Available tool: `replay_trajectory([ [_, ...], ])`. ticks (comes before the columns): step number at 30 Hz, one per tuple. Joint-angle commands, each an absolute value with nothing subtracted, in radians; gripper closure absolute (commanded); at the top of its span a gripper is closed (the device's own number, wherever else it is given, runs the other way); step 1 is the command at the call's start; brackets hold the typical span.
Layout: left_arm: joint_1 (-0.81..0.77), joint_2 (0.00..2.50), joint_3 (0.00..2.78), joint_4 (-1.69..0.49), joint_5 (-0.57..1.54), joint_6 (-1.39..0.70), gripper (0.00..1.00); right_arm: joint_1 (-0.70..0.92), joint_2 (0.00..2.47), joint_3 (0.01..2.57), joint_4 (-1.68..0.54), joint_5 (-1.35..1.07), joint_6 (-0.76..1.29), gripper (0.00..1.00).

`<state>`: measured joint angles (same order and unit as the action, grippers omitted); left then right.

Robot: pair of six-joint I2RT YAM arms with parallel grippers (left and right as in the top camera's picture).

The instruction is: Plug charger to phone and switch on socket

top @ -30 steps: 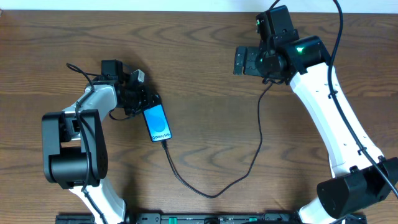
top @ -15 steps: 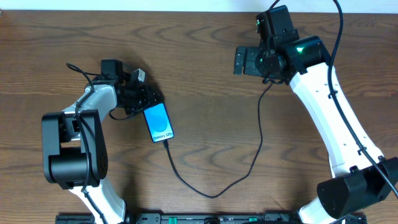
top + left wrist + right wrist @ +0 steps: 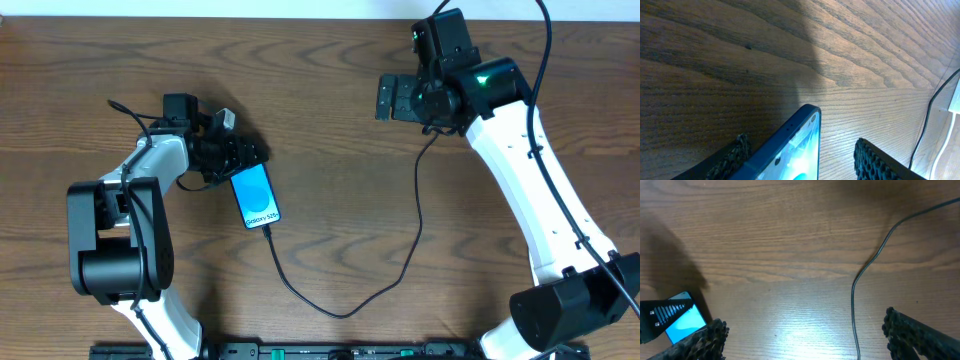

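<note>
1. The phone (image 3: pixel 256 197) lies screen-up on the wooden table (image 3: pixel 330 60), left of centre. Its blue screen is lit, with the dark text toward the end nearer the robot bases.
2. The charger (image 3: pixel 345 312) meets the phone at that same end, its plug tip touching the phone's edge. Whether the tip is fully seated cannot be told from overhead. From there the thin black cable runs toward the near edge of the table, loops to the right and climbs to beneath the right claw (image 3: pixel 392 98), where it passes out of sight.
3. The left claw (image 3: pixel 247 162) sits at the phone's far end, one finger on either side of it. In the left wrist view the phone's dark frame rises between the two ribbed fingers (image 3: pixel 732 157). One finger is just beside the frame and the other stands apart, with bare wood between it and the phone. The jaws are parted and clamp nothing.
4. The right claw is well apart from the phone, over the far right part of the table, and spread wide with nothing held. Between its fingers (image 3: pixel 920 335) its wrist view shows only wood and a stretch of the cable. The phone appears small at the lower left of that view.
5. A white edge (image 3: pixel 955 102) at the right border of the left wrist view, next to a thin black cable, is cut off too far to name.
</note>
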<state>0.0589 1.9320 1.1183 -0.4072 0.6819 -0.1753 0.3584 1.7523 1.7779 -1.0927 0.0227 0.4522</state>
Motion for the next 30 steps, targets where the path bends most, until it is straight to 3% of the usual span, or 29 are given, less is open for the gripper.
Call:
replay_trajectory([
  [1,0.060,1.945,1.116,-0.426,0.608,-0.157,0.28,0.368,1.748,1.773,-1.092,0.035,0.460,0.02],
  [2,0.060,1.945,1.116,-0.429,0.608,-0.157,0.22,0.368,1.748,1.773,-1.092,0.035,0.460,0.02],
  [6,0.060,1.945,1.116,-0.434,0.608,-0.157,0.15,0.368,1.748,1.773,-1.092,0.035,0.460,0.02],
  [30,0.060,1.945,1.116,-0.520,0.504,-0.157,0.13,0.368,1.748,1.773,-1.093,0.035,0.460,0.02],
])
